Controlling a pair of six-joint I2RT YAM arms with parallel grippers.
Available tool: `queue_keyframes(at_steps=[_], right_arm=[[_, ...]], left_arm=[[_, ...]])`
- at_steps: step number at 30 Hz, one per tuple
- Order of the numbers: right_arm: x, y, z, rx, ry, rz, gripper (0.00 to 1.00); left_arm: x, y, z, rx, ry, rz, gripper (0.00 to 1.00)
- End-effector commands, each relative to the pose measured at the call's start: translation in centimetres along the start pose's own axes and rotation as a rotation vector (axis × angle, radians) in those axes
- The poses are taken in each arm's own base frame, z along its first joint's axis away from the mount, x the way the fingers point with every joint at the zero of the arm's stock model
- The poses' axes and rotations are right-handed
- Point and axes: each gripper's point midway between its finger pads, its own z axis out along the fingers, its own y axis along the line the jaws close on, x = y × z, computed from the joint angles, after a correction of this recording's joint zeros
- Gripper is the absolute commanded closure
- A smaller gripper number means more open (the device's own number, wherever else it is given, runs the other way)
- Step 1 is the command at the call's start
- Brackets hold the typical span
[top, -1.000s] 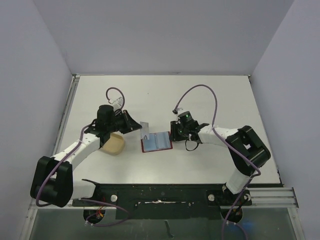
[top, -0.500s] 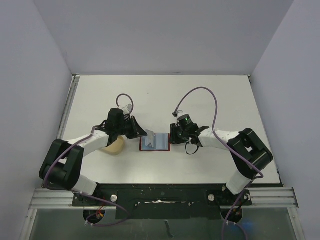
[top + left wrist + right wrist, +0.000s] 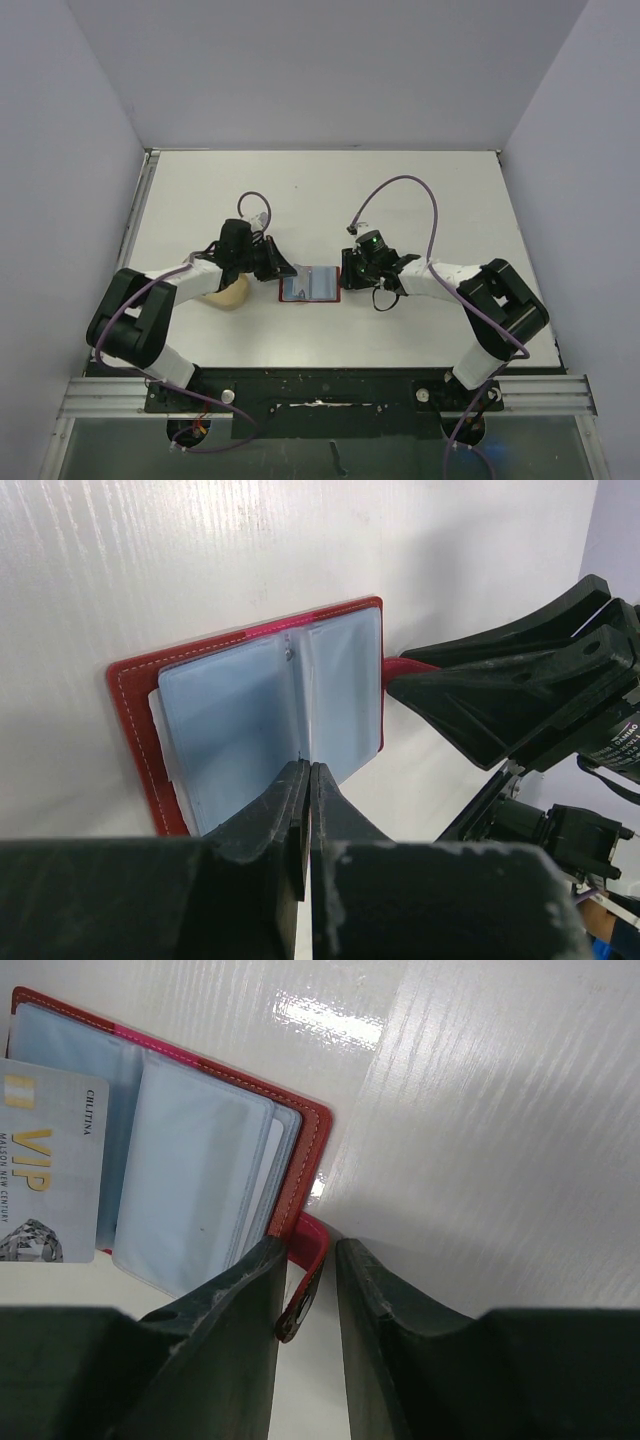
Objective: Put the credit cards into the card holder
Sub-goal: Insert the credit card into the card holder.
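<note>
Card holder: a small red folding wallet [image 3: 311, 285] with a stitched border is laid open and flat on the white table [image 3: 400, 190], between the two grippers. Its clear, pale blue plastic sleeves [image 3: 195, 1170] are turned upward.

Left gripper [image 3: 306, 772]: it is held low over the wallet's near edge. The fingers are pressed together, and only a hairline slit is left between them, in which a thin pale edge is seen.

Card: a pale grey plastic card [image 3: 45, 1195] with gold "VIP" lettering is seen from the right wrist, over the half of the wallet farther from the right gripper. It is taken to be the thing pinched by the left fingers, seen edge-on from that wrist.

Card, unclear: one side is cut off by the frame edge. Whether any edge has entered a sleeve cannot be told.

Right gripper [image 3: 308, 1250]: it is placed at the wallet's right edge. The fingers are set narrow and part open around the red snap tab [image 3: 303, 1290], which sticks out from that edge.

Tab, unclear: its tip is hidden in shadow between the black fingers.

Dish: a tan oval dish [image 3: 232, 294] is seen just left of the wallet, largely covered by the left forearm. Its contents are hidden.

Other cards: the sleeves are uniformly pale, so it cannot be told whether they are filled.

Top view: fingertips and card are too small to be separated from the sleeves.
</note>
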Motion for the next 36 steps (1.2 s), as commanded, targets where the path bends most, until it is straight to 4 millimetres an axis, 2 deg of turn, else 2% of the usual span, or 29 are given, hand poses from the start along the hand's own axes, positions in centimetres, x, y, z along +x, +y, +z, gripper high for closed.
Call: queue_keyframes(at_steps=[1,10,36], right_arm=[[-0.9,0.3,-0.6,0.001,-0.044,-0.003,0.71],[-1.0,0.3,-0.7,0.000,-0.049,-0.005,0.71],[-1.5,0.5,-0.6,-0.002,-0.051,-0.008,0.69]], left_arm=[[-1.4,-2.4,0.3,0.094,-0.030,0.051,1.00],[-1.1,-2.1,0.9,0.103,-0.016,0.039,1.00],[-0.4,1.4,2.7,-0.018,0.031,0.038,1.00]])
